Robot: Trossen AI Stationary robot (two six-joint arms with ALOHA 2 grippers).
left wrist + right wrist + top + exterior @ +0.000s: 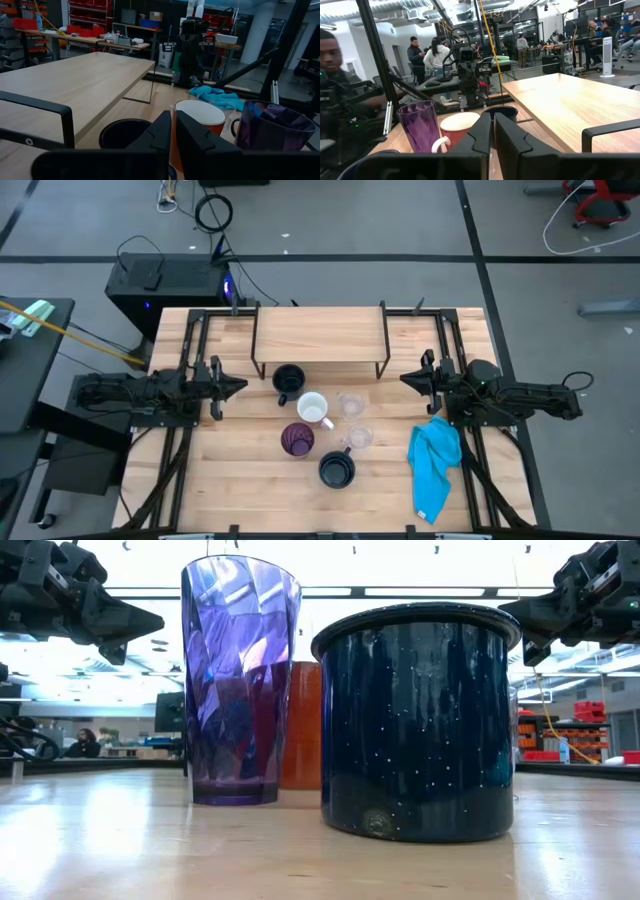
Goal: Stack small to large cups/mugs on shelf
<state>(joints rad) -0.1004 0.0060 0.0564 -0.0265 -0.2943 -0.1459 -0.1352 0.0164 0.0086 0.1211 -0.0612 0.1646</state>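
From above, the left gripper (238,387) and right gripper (405,379) hover at opposite table edges, pointing inward, the shelf (319,337) between them and the mugs clustered just in front of it. At table height, the purple tumbler (239,680) and a navy mug (417,720) stand side by side, both grippers raised and apart from them. The left wrist view shows its fingers (159,132) nearly together, empty, aimed at the white-and-orange mug (200,117). The right wrist view shows the same pinched, empty fingers (481,132)
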